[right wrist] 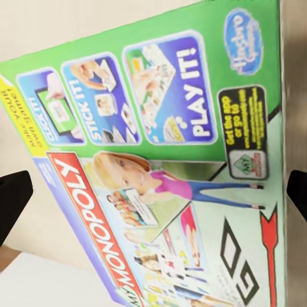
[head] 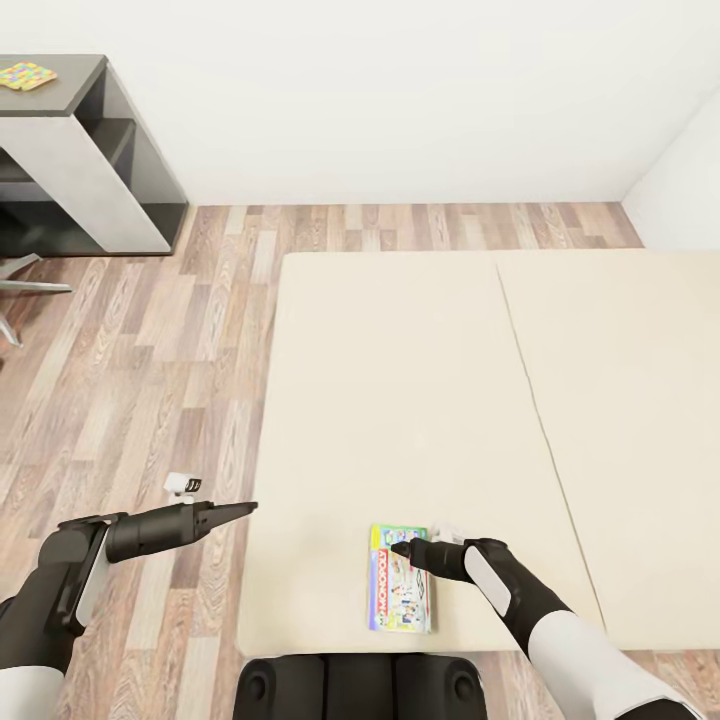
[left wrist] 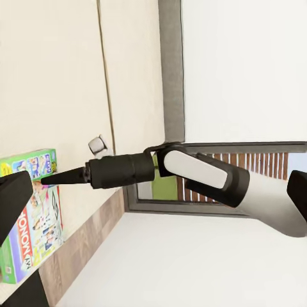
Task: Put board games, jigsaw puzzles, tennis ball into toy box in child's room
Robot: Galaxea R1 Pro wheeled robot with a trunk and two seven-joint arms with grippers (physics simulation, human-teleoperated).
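One board game, a flat MONOPOLY box, lies on the bed close to the near edge of the beige mattress. The right gripper hangs directly over the box's far end, jaws pointing down at it; contact cannot be told. Right wrist view: the box lid lies broad between the two dark fingertips, jaws spread wide with one tip at either side of the frame, nothing pinched. Left wrist view: the same box seen at a slant at the mattress edge, the right arm reaching over it, a grey bed frame and white wall beyond. The left gripper hovers over the wood floor just beside the mattress's side edge, well apart from the box; its dark fingertips sit wide apart, jaws spread and empty. Beyond the right jaws the mattress runs bare to its far edge. One jigsaw puzzle lies on the dark worktop, far from both jaws.
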